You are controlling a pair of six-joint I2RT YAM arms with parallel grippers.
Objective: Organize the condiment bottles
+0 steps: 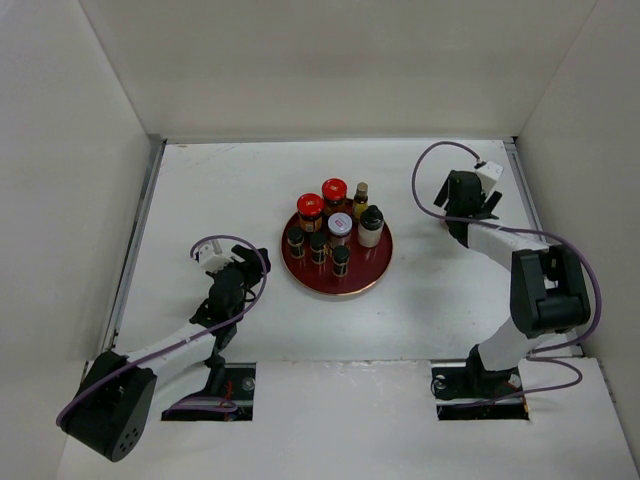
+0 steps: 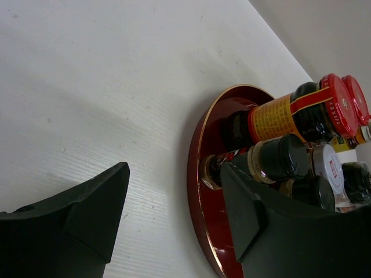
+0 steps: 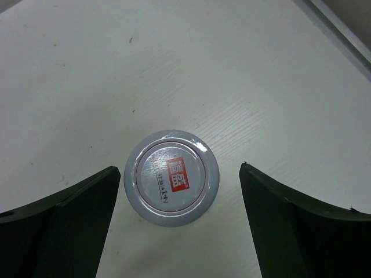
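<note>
White-capped jar (image 3: pixel 172 176) stands between the right fingers (image 3: pixel 58 226), spread wide, untouched; left fingers (image 2: pixel 75 226) parted, empty.

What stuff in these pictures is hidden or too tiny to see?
1. Top view: the white-capped jar is hidden under the right claw; only the right wrist view shows it.
2. Left wrist view: a finger of the left claw covers the front bottles on the red tray; the right edge cuts off a dark-capped bottle.
3. Top view: the bottle labels are too small to read.
</note>
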